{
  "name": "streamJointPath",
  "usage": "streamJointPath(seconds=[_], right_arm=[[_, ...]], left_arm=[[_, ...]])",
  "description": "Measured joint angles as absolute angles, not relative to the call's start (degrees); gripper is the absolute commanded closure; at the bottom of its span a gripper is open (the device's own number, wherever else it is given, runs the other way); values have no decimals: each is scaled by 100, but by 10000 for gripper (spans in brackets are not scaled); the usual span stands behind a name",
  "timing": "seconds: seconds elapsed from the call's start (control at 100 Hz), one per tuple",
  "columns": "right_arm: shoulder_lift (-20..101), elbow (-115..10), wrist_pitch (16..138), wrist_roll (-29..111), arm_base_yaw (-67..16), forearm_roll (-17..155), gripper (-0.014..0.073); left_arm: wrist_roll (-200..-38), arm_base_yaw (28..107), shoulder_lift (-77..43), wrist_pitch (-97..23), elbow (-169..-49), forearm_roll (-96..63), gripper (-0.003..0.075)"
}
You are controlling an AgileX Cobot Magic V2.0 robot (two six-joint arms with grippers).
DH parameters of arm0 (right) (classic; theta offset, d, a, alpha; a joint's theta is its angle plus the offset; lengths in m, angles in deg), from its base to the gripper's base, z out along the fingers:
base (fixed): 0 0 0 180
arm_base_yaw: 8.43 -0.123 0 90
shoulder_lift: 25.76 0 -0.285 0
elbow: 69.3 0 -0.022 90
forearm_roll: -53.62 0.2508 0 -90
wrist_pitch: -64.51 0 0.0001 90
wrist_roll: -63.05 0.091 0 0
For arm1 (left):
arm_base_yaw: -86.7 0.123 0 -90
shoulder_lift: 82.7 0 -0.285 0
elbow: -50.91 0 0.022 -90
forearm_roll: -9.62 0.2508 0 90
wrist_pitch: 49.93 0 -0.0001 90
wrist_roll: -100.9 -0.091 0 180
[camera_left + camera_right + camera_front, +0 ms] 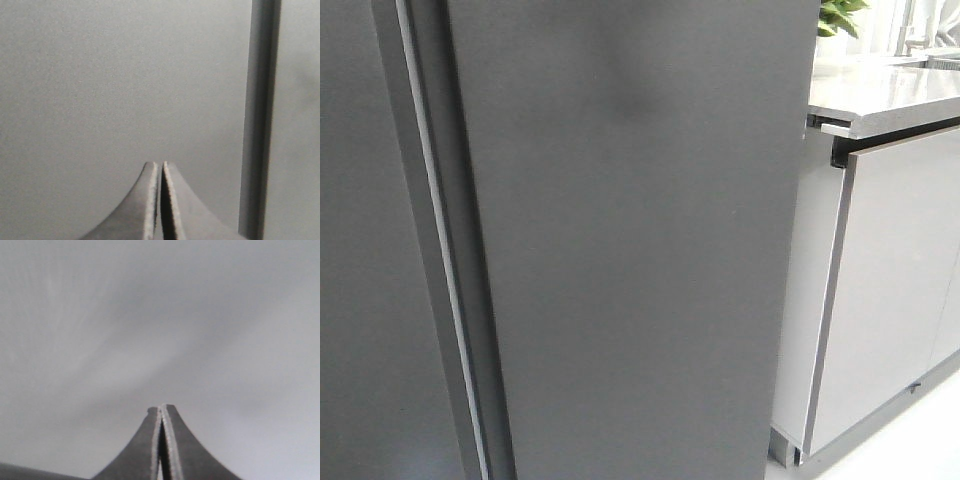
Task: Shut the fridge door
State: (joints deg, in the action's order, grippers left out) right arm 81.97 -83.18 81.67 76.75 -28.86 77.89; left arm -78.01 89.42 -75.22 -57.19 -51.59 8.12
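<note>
The fridge door [640, 250] fills your front view, its matte grey face toward you. Left gripper [161, 167] and right gripper [161, 410]: both pinched closed, holding nothing.

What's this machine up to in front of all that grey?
A two-armed robot is facing a fridge. The fridge door fills its front camera, with a narrow seam beside the other door. Both the left gripper and right gripper are shut, holding nothing, pointed at grey panels. No inner lining shows, so the door looks nearly or fully closed.
</note>
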Motion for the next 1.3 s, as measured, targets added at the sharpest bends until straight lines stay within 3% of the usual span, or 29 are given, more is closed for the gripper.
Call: streamJointPath(seconds=[0.58,1.01,1.3], right_arm=[[3310,-3587,7573,7697,-1085,6252,639],[-109,-389,6991,7697,-1006,5362,639],[-1573,804,6969,7697,-1006,5362,639]], left_arm=[[-7801,8942,-7522,-5719,-5159,812,740],[-7801,8942,-7522,-5719,-5159,812,740],[-7801,8942,-7522,-5719,-5159,812,740]])
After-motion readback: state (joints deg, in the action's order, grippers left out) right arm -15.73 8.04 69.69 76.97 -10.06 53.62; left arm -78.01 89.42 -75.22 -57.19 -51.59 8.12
